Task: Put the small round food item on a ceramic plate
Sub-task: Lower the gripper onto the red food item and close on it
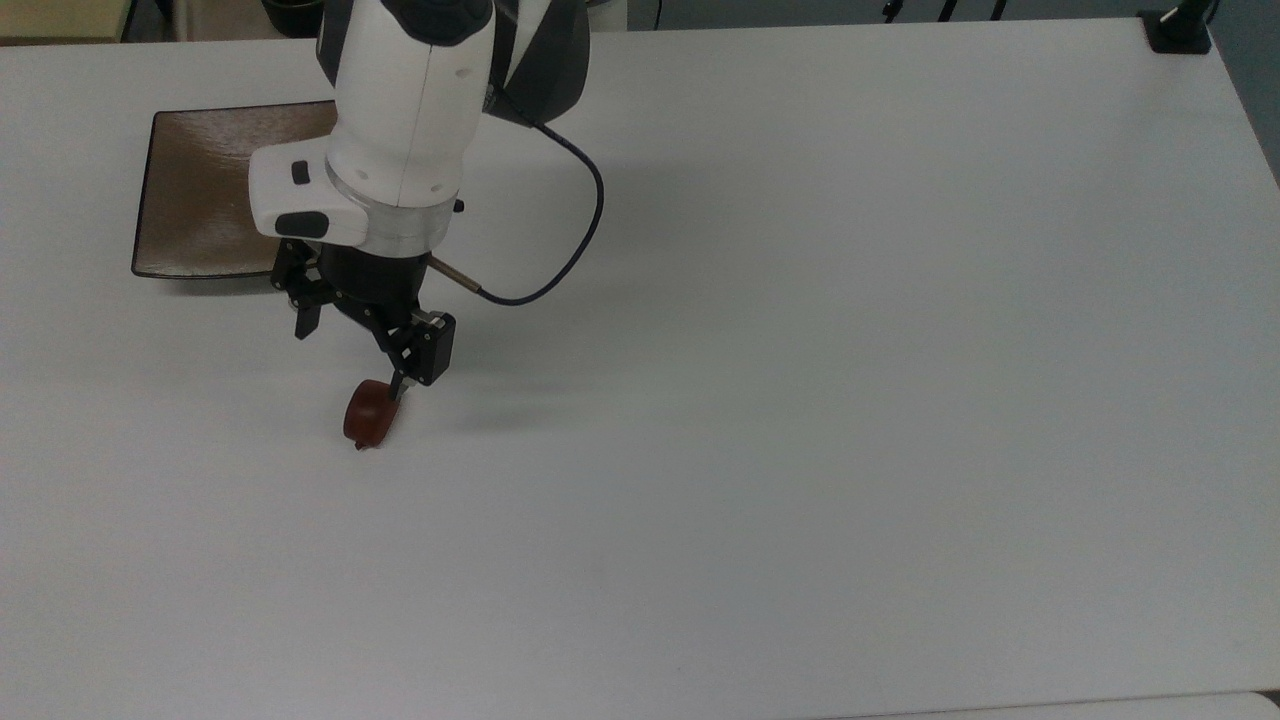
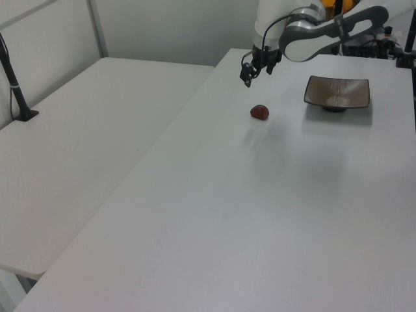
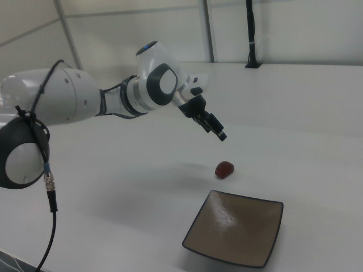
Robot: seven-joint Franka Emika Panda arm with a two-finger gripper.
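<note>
A: Top view first — the gripper (image 1: 352, 355) hangs above the table (image 1: 850, 400) with its fingers spread wide and nothing between them. One fingertip overlaps the small round food item (image 1: 367, 417), which lies on bare table, below the ceramic plate (image 1: 195, 190) in the top view.

B: Spread like that to straddle the lump, I'd say. The arm covers the plate's right part.

A: Left view: the gripper (image 2: 247, 71) is clearly up in the air, apart from the food item (image 2: 260, 112). The plate (image 2: 338, 91) sits off to the left view's right, nothing on it.

B: So the grasp is not yet made.

A: Right view: the gripper (image 3: 211, 124) points down at a slant toward the food item (image 3: 224, 169), plate (image 3: 235, 235) near it in front.

B: The count: one food item, one plate, one arm.
</note>
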